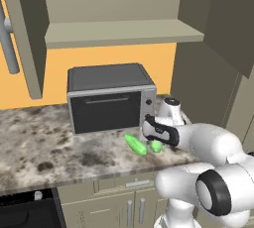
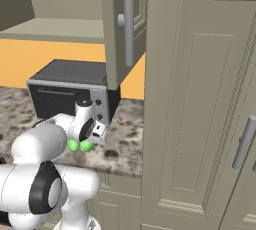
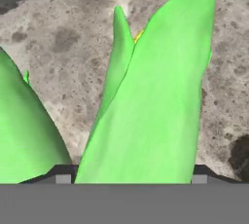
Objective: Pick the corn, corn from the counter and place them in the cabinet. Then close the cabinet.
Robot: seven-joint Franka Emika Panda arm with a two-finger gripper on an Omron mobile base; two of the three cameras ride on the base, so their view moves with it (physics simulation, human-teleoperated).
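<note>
Two green corn cobs lie on the bench just in front of the toaster oven, near the bench's front edge. The left corn lies in plain sight; the right corn is partly hidden under the hand. In the hand view the right corn runs up between the two fingertips, a streak of yellow kernel showing at its husk, with the left corn just beside it. The hand stands low over that cob, jaws either side of it; whether they press on it cannot be told. Above, the cabinet stands open, its shelf bare, the left door swung outward. The toaster oven stands directly beneath the cabinet opening.
</note>
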